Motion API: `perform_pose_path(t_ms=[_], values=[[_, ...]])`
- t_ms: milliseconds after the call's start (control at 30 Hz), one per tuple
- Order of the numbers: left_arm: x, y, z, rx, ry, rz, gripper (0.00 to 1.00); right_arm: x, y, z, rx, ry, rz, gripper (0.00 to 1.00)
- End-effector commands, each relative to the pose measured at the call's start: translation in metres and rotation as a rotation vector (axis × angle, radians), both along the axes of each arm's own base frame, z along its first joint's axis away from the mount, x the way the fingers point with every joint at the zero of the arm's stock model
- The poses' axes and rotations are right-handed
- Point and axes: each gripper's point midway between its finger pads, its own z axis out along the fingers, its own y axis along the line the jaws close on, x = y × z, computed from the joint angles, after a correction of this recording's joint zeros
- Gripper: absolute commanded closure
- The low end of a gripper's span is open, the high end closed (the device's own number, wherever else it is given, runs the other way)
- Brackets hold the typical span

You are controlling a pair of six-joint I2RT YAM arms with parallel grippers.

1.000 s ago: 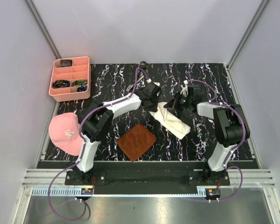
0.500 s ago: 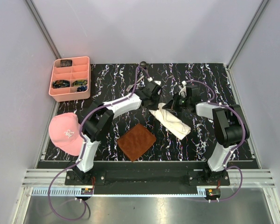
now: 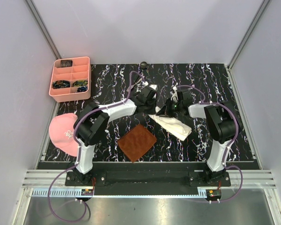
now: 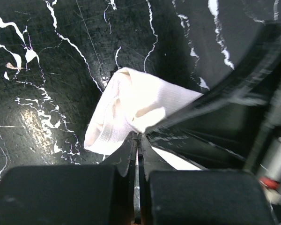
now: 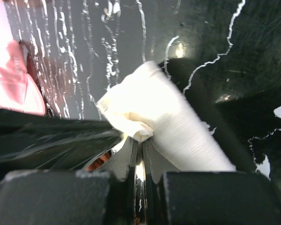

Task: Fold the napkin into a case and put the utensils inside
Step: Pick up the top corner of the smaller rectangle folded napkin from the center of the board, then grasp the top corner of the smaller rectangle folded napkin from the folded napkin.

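Napkin [image 3: 175,124]: cream cloth, already folded to a narrow layered strip, lying on a diagonal at centre of the overhead frame, just right of the brown mat [image 3: 137,142], upper-left end raised off the table. Left gripper [image 4: 136,152]: jaws pressed together, apparently nipping a thin edge of that raised end. Right gripper [image 5: 141,149]: jaws pinching a bunched fold of the same end, close beside the left. Step in hand, by judgement: shaping or opening the end of the case. Handling: lift low, move both grips as one, avoid pulling them apart, to keep the lower layers stacked; lay the end flat before letting go. Utensils: not identified with confidence in any view. Pink tray [image 3: 70,96]: upper left, well apart.
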Motion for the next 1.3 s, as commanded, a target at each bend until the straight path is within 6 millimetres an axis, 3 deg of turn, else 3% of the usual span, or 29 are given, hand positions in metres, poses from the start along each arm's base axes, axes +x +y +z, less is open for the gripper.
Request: perform_pose_path(t_ms=[0, 133, 267, 467, 600, 867, 1267], values=[[0.008, -0.022, 0.063, -0.195, -0.118, 0.002, 1.00, 0.002, 0.006, -0.011, -0.006, -0.005, 0.006, 1.00], [0.002, -0.031, 0.059, -0.234, -0.075, -0.021, 1.00, 0.004, 0.018, -0.009, 0.026, -0.006, 0.052, 1.00], [0.003, -0.022, 0.043, -0.206, -0.036, 0.030, 1.00, 0.004, 0.022, -0.005, -0.023, -0.019, 0.093, 0.98], [0.007, -0.010, 0.037, -0.185, -0.013, 0.071, 1.00, -0.003, 0.007, 0.023, -0.052, -0.084, 0.080, 0.68], [0.006, -0.005, 0.036, -0.172, -0.011, 0.068, 1.00, -0.004, 0.002, 0.036, -0.063, -0.112, 0.073, 0.64], [0.005, -0.004, 0.039, -0.179, -0.020, 0.063, 1.00, 0.001, -0.005, 0.033, -0.060, -0.103, 0.080, 0.61], [0.005, -0.003, 0.036, -0.171, -0.015, 0.061, 1.00, 0.007, -0.005, 0.054, -0.032, -0.143, 0.073, 0.47]])
